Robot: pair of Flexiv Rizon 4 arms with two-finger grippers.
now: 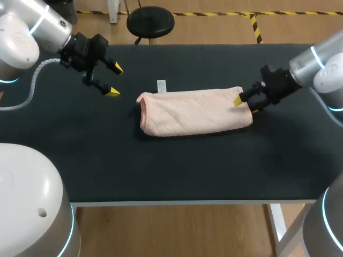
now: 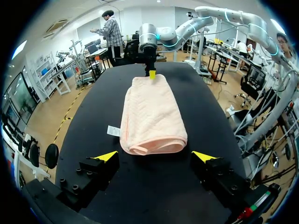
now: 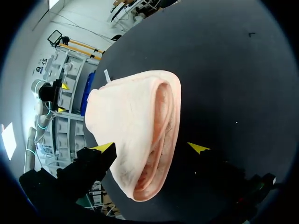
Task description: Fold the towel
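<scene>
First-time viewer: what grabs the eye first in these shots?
A peach towel, already folded into a long bundle, lies in the middle of the black table. The right gripper straddles the towel's right end with its fingers open. The left gripper hangs open, clear of the left end.

- Left arm (image 1: 37, 27): comes in from the far left corner and slants inward and down.
- Left gripper (image 1: 113, 80): hangs raised, with its two yellow-tipped fingers spread wide and facing the right arm's side.
- Right arm (image 1: 321, 64): comes in from the right edge, wrist dipped low and pointing toward the middle.
- Right gripper (image 1: 245, 105): sits low, fingers parted wide, tips aimed toward the left gripper.
</scene>
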